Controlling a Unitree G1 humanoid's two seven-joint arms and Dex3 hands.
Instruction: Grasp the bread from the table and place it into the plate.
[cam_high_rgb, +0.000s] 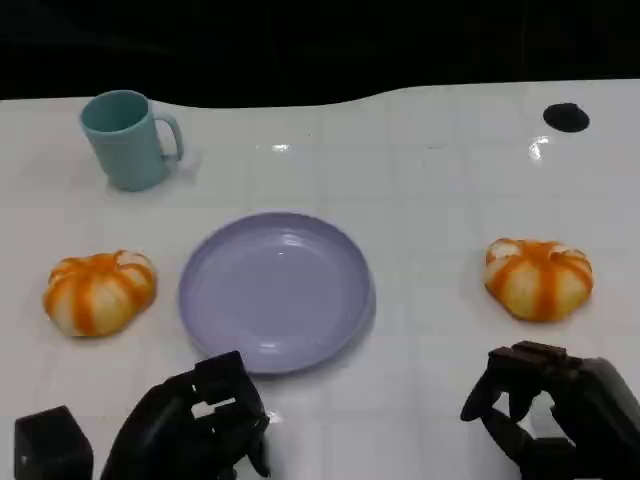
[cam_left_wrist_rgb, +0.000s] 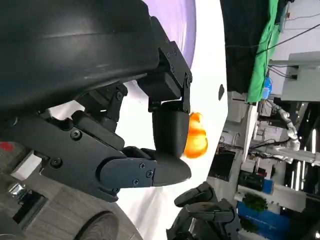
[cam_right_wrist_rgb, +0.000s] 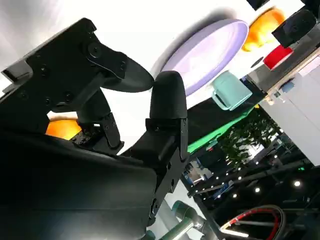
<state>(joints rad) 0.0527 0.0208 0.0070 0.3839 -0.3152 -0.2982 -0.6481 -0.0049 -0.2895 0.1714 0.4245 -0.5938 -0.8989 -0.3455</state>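
Far left of the head view, mid-height: a round orange-and-cream striped bread roll (cam_high_rgb: 99, 291) on the white desk (cam_high_rgb: 430, 190), just beside the left rim of a shallow lilac plastic plate (cam_high_rgb: 276, 291) but apart from it. Upper left: a teal ceramic mug (cam_high_rgb: 128, 138), upright, handle toward the right, well behind the roll. Lower left: the black left hand (cam_high_rgb: 195, 420), fingers (cam_high_rgb: 225, 385) curled inward with nothing in them, just below the plate's near rim; beside it at the corner, a small black block (cam_high_rgb: 52, 448). Plate at centre, nothing on it, so no bread placed yet. Right, mid-height: a second round orange-and-cream striped roll (cam_high_rgb: 538, 277), well apart from the plate. Lower right: the black right hand (cam_high_rgb: 555, 405), fingers bent and nearly closed, gripping nothing, directly beneath that roll and near it. Upper right: a small dark round spot (cam_high_rgb: 566, 117) on the desk.

Probable deciding relation: right-side roll straight up-frame from the right hand, nearer than the left roll to the left hand, which lies up and to the left. Both rolls near-round, slightly wider than deep.
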